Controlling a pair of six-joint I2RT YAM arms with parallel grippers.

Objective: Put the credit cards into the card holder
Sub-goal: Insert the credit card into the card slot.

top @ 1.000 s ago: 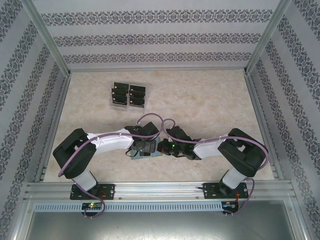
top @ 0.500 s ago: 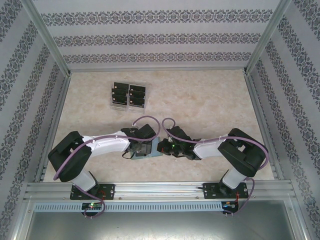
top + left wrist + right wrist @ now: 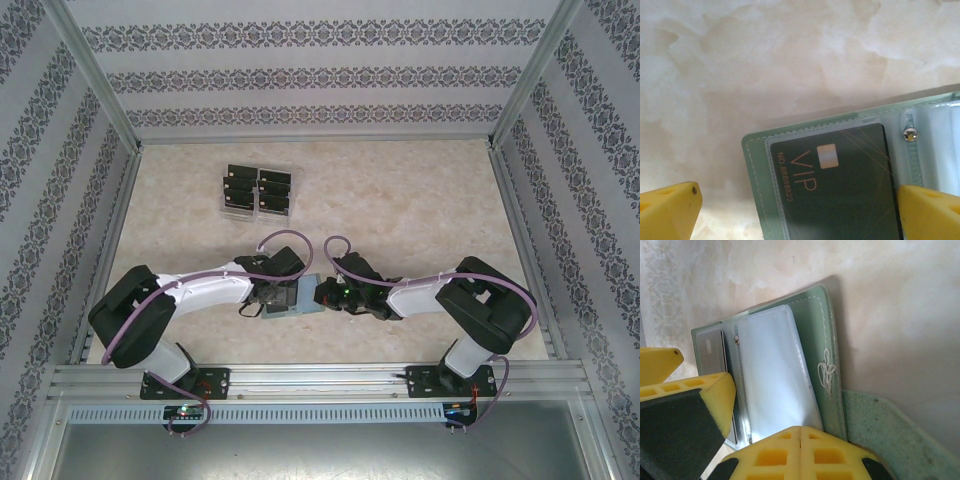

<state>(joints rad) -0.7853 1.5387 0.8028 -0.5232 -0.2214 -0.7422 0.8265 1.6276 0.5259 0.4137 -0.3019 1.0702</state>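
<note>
Swinging its elbow out toward the near-left rail over the past second, the left arm [image 3: 190, 292] has carried its wrist a little leftward over the card holder [image 3: 303, 297], while the right arm [image 3: 430, 294] has kept its place.

The two arms meet at the near centre of the marbled counter [image 3: 420, 200], where the grey-green card holder lies open between them. The left fingers [image 3: 670, 210] stand wide apart, one yellow tip on either side of the holder's left leaf and neither visibly touching it.

Under that leaf's clear pocket sits a dark card [image 3: 840, 185] printed "VIP" in orange beside a small chip mark, with a line along its edge beginning "NO 8888"; the last digits are soft, and the card's lower part is cut off by the picture's edge. A small metal snap stud [image 3: 910, 133] sits just right of it.

The right fingers [image 3: 800, 455] are closed tip to tip at the holder's right edge. Whether they pinch the leaf or only press against it cannot be told, since they hide the contact. From the right wrist, glare whitens a clear sleeve [image 3: 775, 375], so its contents cannot be read, and a stamped flourish [image 3: 826, 372] on the green border is not legible.

Well apart, at the far left of the counter, more credit cards [image 3: 273, 182] lie in two columns in a clear tray [image 3: 240, 214], their markings too small to read.
</note>
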